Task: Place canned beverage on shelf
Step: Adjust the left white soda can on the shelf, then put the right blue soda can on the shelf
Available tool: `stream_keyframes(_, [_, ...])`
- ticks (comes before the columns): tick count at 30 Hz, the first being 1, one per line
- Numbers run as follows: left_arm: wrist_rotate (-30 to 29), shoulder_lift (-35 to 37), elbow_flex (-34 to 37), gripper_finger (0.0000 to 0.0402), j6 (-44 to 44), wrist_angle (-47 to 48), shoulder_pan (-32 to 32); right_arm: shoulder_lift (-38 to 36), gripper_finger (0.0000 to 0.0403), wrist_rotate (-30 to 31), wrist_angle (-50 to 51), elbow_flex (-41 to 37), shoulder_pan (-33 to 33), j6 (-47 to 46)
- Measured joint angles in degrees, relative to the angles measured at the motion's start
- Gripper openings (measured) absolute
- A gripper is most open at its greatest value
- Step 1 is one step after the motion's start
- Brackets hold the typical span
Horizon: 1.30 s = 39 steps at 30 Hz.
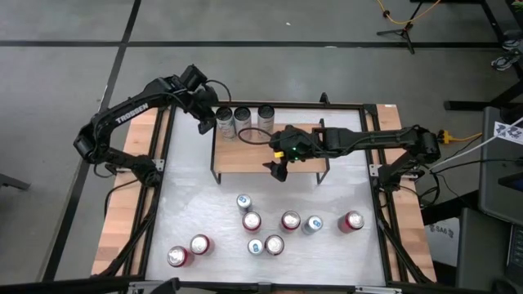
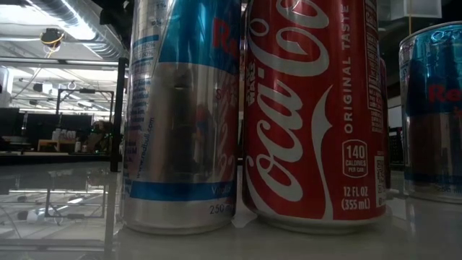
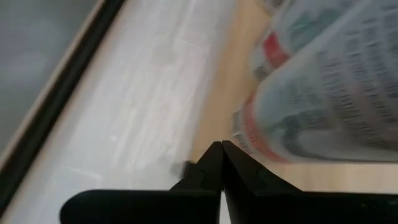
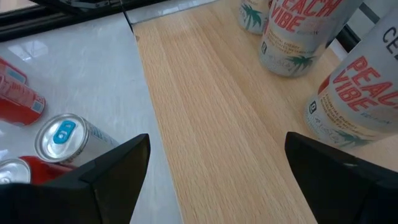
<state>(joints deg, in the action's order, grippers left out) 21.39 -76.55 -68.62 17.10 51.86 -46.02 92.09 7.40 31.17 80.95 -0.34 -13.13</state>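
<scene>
The low light-wood shelf with a thin black frame [image 1: 270, 159] is seen at the desk's far middle. Three pale cans [image 1: 243, 119] are lined along its far edge. The left hand [image 1: 203, 126], pressed together, is held beside them; the right hand [image 1: 279, 172], spread empty, is held over its front edge.

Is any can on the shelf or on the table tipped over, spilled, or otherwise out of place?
Nothing stands out. Three cans stand upright in a row along the far edge of the shelf. The cans on the white table also stand upright, with no spill visible.
</scene>
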Motion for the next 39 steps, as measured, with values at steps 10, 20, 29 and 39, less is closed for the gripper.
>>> stream_keyframes(10, [-4.36,10.5,0.0,0.0,-1.78,0.35,-0.02,-2.03,0.0365,-0.59,3.31,0.04,0.01,1.87])
stream_keyframes(20, [-4.22,22.54,0.0,0.0,-8.79,6.3,6.05,-8.06,0.0365,-0.57,11.27,0.04,8.31,4.5])
stream_keyframes(29, [-5.95,27.52,0.0,0.0,-16.76,3.32,18.47,-8.72,0.0365,-0.59,16.14,0.04,18.66,4.49])
stream_keyframes(39, [-15.78,26.85,0.0,0.0,-20.53,0.69,30.85,-8.72,0.0365,-0.53,18.51,0.04,26.96,-2.41])
